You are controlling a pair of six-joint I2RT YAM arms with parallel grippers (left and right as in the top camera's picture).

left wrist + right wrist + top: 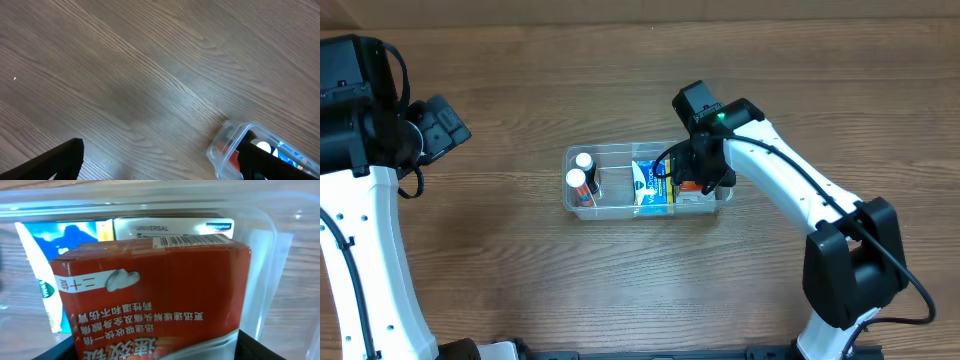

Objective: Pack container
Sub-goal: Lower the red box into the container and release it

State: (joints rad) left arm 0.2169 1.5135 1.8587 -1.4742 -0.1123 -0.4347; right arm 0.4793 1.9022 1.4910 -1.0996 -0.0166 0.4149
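Note:
The clear container (617,192) lies at the table's middle. It holds two white-capped bottles (580,172) at its left end, a blue box (650,183) and a white box (170,226). My right gripper (702,176) is over the container's right end, shut on a red box (155,290) with white Chinese print. The box is held up above the white box and the blue box (55,245). My left gripper (445,125) is open and empty, far to the left of the container; its wrist view (160,167) shows the container's corner (222,145) at lower right.
Bare wooden tabletop (500,260) surrounds the container on all sides. The right arm's base (850,270) stands at the front right, the left arm's body (360,200) along the left edge.

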